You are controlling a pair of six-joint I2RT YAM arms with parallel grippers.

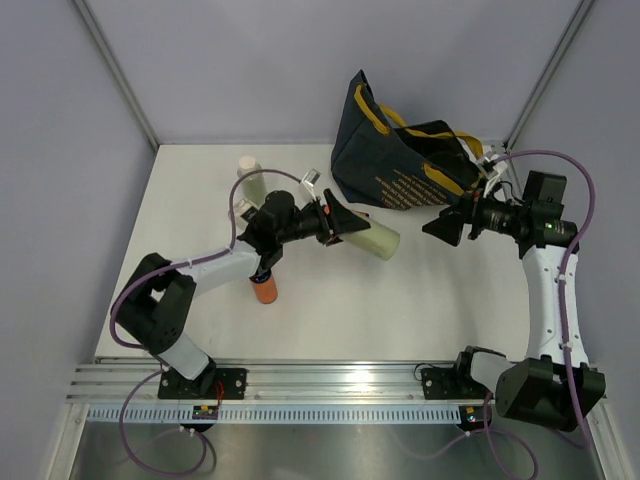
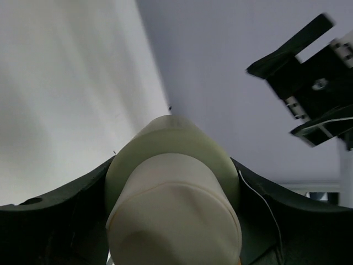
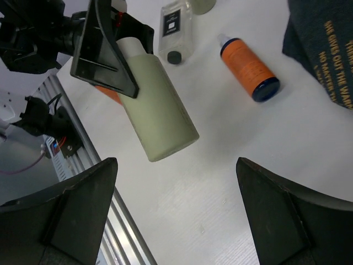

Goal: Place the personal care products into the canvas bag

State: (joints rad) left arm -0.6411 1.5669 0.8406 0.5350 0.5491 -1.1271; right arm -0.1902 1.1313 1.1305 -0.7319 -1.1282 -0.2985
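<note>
My left gripper (image 1: 335, 222) is shut on a pale green bottle (image 1: 372, 238) and holds it level above the table, its base pointing right. In the left wrist view the bottle (image 2: 174, 165) fills the gap between the jaws of that gripper (image 2: 174, 221). My right gripper (image 1: 445, 225) is open and empty, facing the bottle from the right, just in front of the navy canvas bag (image 1: 400, 165) with yellow handles. The right wrist view shows the held bottle (image 3: 160, 110), a clear flat black-labelled bottle (image 3: 176, 25) and an orange bottle (image 3: 248, 61) lying on the table.
A second pale green bottle (image 1: 250, 175) stands at the back left. Another orange bottle (image 1: 265, 290) stands under my left arm. The bag's edge (image 3: 325, 44) shows in the right wrist view. Grey walls enclose the table on three sides.
</note>
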